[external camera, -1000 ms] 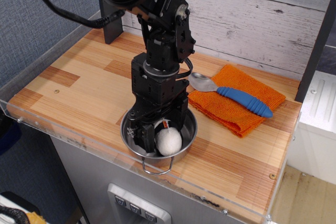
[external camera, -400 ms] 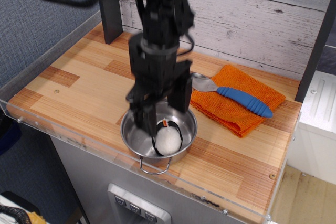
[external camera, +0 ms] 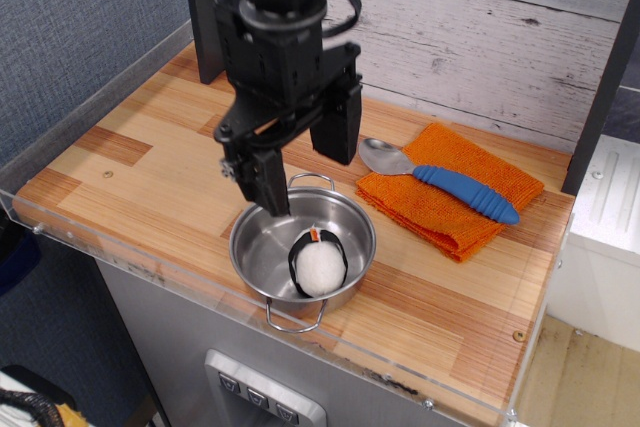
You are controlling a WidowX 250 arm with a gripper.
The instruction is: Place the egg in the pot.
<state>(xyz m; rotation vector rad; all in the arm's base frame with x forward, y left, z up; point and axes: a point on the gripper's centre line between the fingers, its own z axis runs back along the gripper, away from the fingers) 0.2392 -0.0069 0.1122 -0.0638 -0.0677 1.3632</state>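
Observation:
The egg point(external camera: 319, 263), a white fuzzy ovoid with a black band and a small orange mark, lies inside the pot point(external camera: 262, 243), toward its right side. The pot is a shallow shiny steel one with wire loop handles, near the table's front edge. My gripper point(external camera: 307, 165) hangs open and empty above the pot's back rim, well clear of the egg. One finger point(external camera: 263, 179) is at the left, the other point(external camera: 342, 125) at the right.
A folded orange cloth point(external camera: 462, 194) lies to the right of the pot, with a blue-handled spoon point(external camera: 440, 180) on it. A clear acrylic rim point(external camera: 90, 247) borders the table. A dark post point(external camera: 203, 17) stands at the back left.
My gripper let go of the egg inside the pot and rose straight up, open. The egg stays lying in the pot.

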